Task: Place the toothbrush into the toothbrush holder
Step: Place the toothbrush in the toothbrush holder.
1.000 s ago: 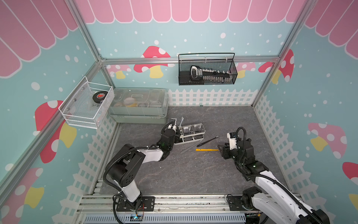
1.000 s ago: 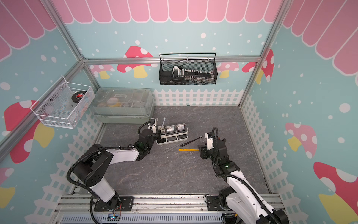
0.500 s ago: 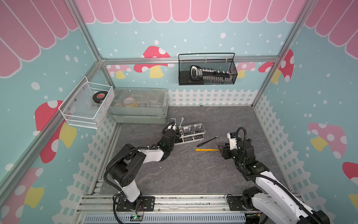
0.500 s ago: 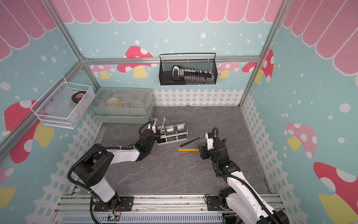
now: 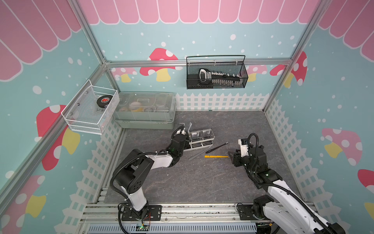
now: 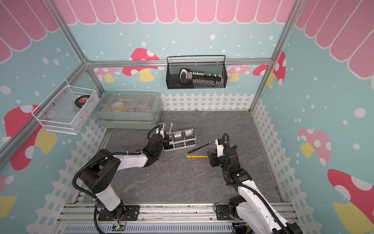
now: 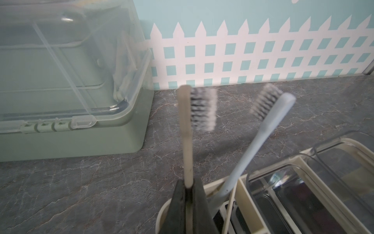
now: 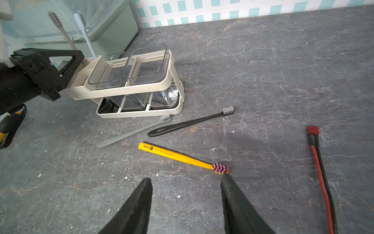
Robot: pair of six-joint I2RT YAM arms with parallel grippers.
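Where grey marbled tabletop (image 5: pixel 202 182) meets picket-fence wall (image 5: pixel 222 102), lidded box (image 5: pixel 144 113) sits.

Matt cream plastic toothbrush holder (image 8: pixel 129 86), glossy clear cups (image 8: pixel 149 62), veined grey stone-look tabletop (image 8: pixel 263 81)

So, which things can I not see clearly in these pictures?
Left wrist view: the left gripper hides the lower end of the beige toothbrush, so whether it sits in the toothbrush holder is unclear.
Both top views: the box is cloudy, its contents blurred.
Right wrist view: the picture edge cuts off the cable.
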